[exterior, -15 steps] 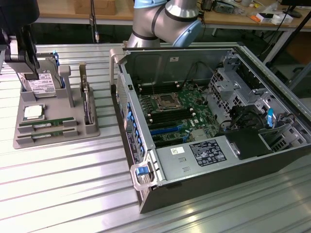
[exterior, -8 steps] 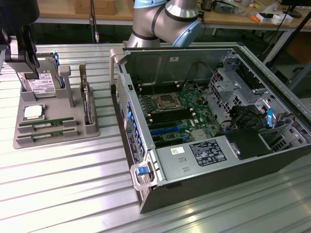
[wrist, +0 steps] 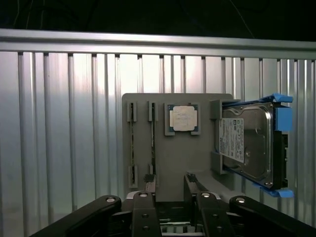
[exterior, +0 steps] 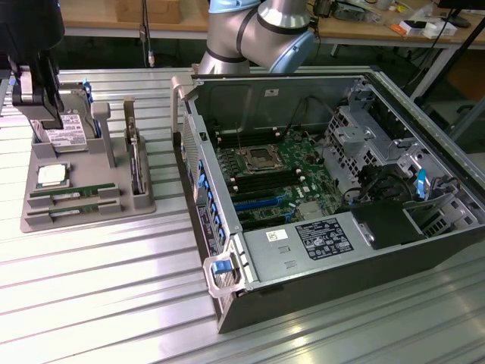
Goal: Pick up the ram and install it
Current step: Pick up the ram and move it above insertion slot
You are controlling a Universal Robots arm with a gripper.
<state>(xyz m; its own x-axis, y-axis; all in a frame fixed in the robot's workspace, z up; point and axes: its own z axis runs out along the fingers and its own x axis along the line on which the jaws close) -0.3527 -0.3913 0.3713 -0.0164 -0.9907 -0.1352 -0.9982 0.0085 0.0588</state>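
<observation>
Two ram sticks in grey tray on ribbed metal table; claw spread above, empty; workbench behind.

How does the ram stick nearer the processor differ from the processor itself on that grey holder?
Shape: the ram stick is long and narrow; the processor is square.
Colour: the ram stick is a green board; the processor has a silver top.
Pose: the ram stick stands on edge in its slot, a thin line from the wrist view; the processor lies flat, face up.
Both sit in pockets of the grey holder.
</observation>
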